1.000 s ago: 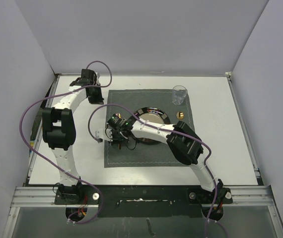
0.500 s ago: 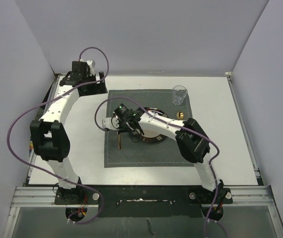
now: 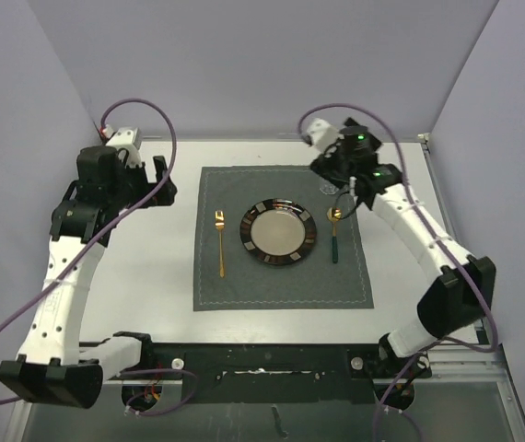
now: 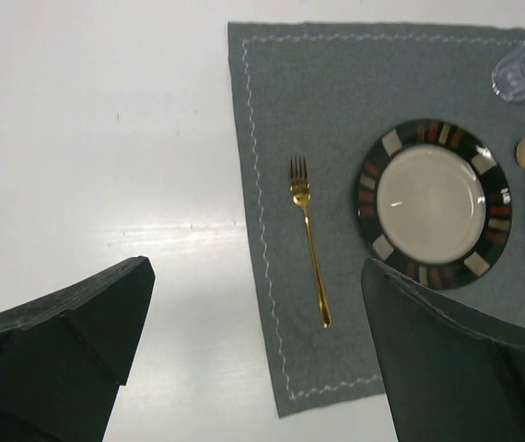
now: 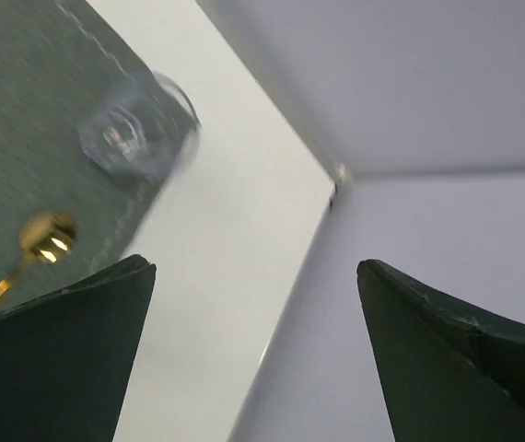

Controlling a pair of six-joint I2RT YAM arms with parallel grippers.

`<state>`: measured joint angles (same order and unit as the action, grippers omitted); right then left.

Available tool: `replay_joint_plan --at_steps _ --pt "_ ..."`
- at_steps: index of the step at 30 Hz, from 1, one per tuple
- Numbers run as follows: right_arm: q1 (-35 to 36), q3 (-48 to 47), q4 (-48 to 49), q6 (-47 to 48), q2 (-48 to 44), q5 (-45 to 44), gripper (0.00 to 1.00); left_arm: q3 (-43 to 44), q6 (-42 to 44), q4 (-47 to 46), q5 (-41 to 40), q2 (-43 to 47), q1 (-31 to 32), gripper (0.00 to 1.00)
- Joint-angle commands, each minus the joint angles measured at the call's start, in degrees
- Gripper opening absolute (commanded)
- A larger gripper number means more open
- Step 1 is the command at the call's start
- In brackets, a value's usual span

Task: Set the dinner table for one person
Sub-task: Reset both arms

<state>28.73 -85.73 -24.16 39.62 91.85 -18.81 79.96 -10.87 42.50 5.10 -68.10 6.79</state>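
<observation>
Right, the dinner table (image 3: 143,267) fills the middle of the overhead view. On its placemat (image 3: 281,281) I see 1 plate (image 3: 278,231) centred, fork (image 3: 220,244) picture-left, spoon (image 3: 335,235) picture-right and glass (image 3: 329,189) upper right. The setting looks complete to me. Left gripper (image 4: 254,265) and right gripper (image 5: 254,265) both gape, holding nothing. The glass is half hidden overhead and blurred on the wrist view.

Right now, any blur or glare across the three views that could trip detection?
Top external: sharp, evenly lit, soft sheen on the plate. Left wrist: sharp, with a pale glare streak on the dinner table beside the placemat. Right wrist: glass smeared and soft; spoon bowl glints.
</observation>
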Motion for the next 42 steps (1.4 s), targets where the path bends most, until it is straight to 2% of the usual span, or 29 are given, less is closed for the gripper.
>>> replay_joint_plan --at_steps 1,5,7,8,9,10,12,13,14,16,17,18,19,20,23,24,26,27,28,30,33,38,42 --pt "-8.35 7.96 -7.26 -6.77 -9.97 5.99 0.98 -3.57 1.59 6.54 -2.70 9.90 0.49 0.98" --pt "-9.31 16.39 -9.90 -6.68 -16.67 6.72 0.98 -4.91 -0.12 4.11 -8.31 19.50 0.35 0.98" --pt "-10.21 19.18 -11.15 -7.49 -19.00 7.95 0.98 -5.53 2.18 3.46 -3.17 20.34 0.99 0.98" --pt "-10.72 20.32 -11.72 -7.84 -19.82 8.59 0.92 -5.60 3.10 3.71 -1.21 19.81 1.87 0.98" --pt "-11.19 21.21 -12.16 -8.07 -20.39 8.87 0.82 -5.69 2.92 4.17 0.18 18.75 2.45 0.98" --pt "-11.59 22.08 -12.50 -8.21 -20.80 8.82 0.67 -5.99 2.77 4.54 0.44 17.92 2.75 0.98" --pt "-13.47 23.52 -12.10 -9.74 -21.29 8.00 0.12 -8.38 1.89 4.11 -1.20 17.31 2.73 0.98" --pt "-15.21 23.85 -12.20 -10.72 -21.55 8.80 0.01 -9.98 1.83 2.41 -1.34 17.58 2.71 0.98" --pt "-17.02 23.93 -12.34 -11.39 -21.74 9.57 0.00 -11.57 1.42 0.74 -1.26 17.93 2.71 0.94" --pt "-19.45 23.65 -12.74 -12.21 -21.87 9.92 0.00 -14.39 0.05 -2.56 -1.20 18.85 2.71 0.79" --pt "-20.09 23.56 -12.82 -12.15 -21.90 9.89 0.01 -15.36 -0.09 -3.44 -1.90 19.03 2.71 0.61" --pt "-20.45 23.51 -12.77 -11.96 -21.97 9.71 0.07 -15.89 -0.11 -3.54 -3.60 18.82 2.68 0.38" --pt "-20.65 23.53 -12.69 -11.64 -22.06 9.43 0.17 -16.00 -0.11 -3.05 -5.33 18.29 2.70 0.24" --pt "-20.79 23.63 -12.55 -11.17 -21.95 9.04 0.25 -15.92 0.04 -2.50 -6.57 17.61 2.71 0.20" --pt "-21.44 24.37 -11.43 -10.70 -22.13 7.89 0.51 -15.78 1.31 -1.93 -6.05 15.70 2.71 0.26" --pt "-21.99 24.83 -10.77 -10.74 -22.39 7.46 0.61 -16.11 1.51 -2.05 -5.69 15.24 2.71 0.35" --pt "-23.51 26.05 -8.71 -11.32 -23.15 6.75 0.78 -17.28 1.32 -2.32 -7.15 14.42 2.71 0.66" --pt "-24.38 26.62 -7.46 -11.81 -23.45 6.69 0.80 -18.22 1.07 -2.74 -8.92 14.27 2.71 0.74" --pt "-25.19 27.15 -5.94 -12.59 -23.55 6.41 0.80 -19.31 0.58 -3.15 -11.04 14.41 2.71 0.78" --pt "-25.76 28.05 -0.55 -13.75 -23.25 3.32 0.80 -21.34 0.16 -4.41 -13.75 15.26 2.62 0.81" --pt "-26.70 26.84 3.62 -14.81 -20.46 2.75 0.80 -23.14 1.74 -7.73 -11.97 16.71 2.34 0.87" --pt "-31.25 21.30 3.38 -21.59 -15.06 13.33 0.81 -23.15 5.24 -9.07 -10.89 13.91 2.22 0.87" --pt "-35.22 23.04 8.04 -24.94 -11.32 23.06 0.82 -27.69 11.73 -14.32 -7.61 12.45 1.50 0.87"
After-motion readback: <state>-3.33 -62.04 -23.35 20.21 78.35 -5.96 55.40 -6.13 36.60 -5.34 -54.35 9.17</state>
